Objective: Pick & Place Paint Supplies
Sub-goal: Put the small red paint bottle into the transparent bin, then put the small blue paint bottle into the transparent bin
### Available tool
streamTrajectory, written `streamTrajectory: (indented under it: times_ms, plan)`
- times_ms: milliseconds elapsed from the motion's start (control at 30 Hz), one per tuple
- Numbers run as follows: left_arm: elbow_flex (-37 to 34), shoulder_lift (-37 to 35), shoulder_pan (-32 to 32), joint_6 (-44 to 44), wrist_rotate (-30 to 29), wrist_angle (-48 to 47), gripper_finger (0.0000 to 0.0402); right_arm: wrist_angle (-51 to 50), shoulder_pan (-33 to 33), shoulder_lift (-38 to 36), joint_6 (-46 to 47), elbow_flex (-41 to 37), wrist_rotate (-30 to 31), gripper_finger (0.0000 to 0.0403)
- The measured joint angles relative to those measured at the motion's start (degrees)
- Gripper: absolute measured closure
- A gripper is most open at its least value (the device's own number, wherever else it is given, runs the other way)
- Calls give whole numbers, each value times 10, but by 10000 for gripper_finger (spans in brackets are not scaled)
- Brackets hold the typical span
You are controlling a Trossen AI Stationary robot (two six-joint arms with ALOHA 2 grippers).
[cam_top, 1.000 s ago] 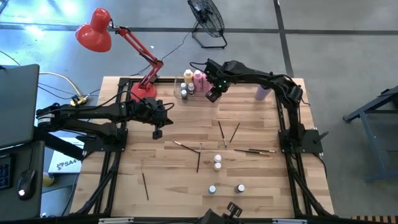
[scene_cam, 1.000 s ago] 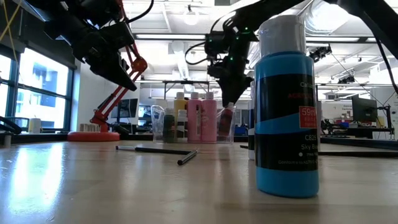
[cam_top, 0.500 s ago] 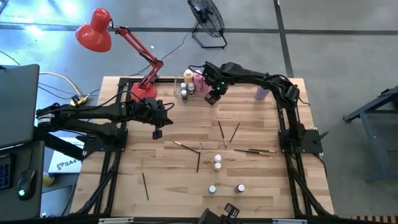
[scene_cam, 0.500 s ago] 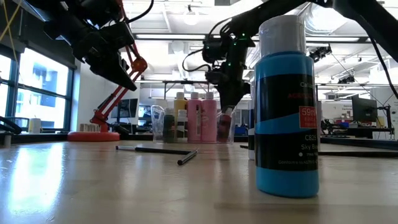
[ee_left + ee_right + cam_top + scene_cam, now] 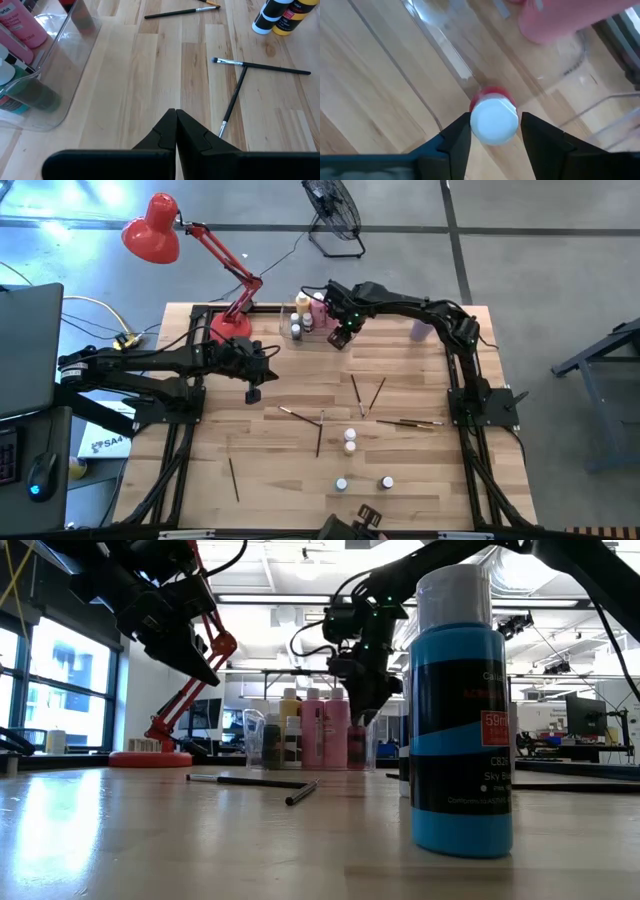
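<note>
Only the right wrist view shows the right hand (image 5: 493,131) parted around a white-capped red bottle (image 5: 493,117).

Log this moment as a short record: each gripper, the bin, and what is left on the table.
right gripper: over the bin's corner, fingers either side of a white-capped red bottle, small gaps showing
left gripper: shut, empty, above bare wood
bin: holds pink and yellow-orange bottles and small bottles
loose bottles: four small ones near the front
loose brushes: several scattered mid-table
lilac cup: back right
</note>
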Motion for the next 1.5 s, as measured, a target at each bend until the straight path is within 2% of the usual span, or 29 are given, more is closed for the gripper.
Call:
streamTrajectory:
  times_ms: [233,533,867,1033,1200,1267,1367,1500]
  plan:
    - [0,0,0,0,0,0,402,4,0,0,-15,0,0,225]
    - [0,0,0,0,-3,-2,402,-4,0,-14,-15,0,-9,226]
    - [0,0,0,0,-2,-5,402,-7,3,-95,-8,0,-21,227]
    - [0,0,0,0,-2,-16,402,-34,16,-147,24,0,-58,227]
    - [0,0,0,0,-2,-17,402,-119,43,-193,12,0,-104,227]
    - [0,0,0,0,-2,-17,402,-160,64,-208,14,0,-102,227]
    - [0,0,0,0,-2,-17,402,-190,107,-229,32,-3,-69,227]
    - [0,0,0,0,-2,-16,402,-171,176,-257,37,-32,-10,227]
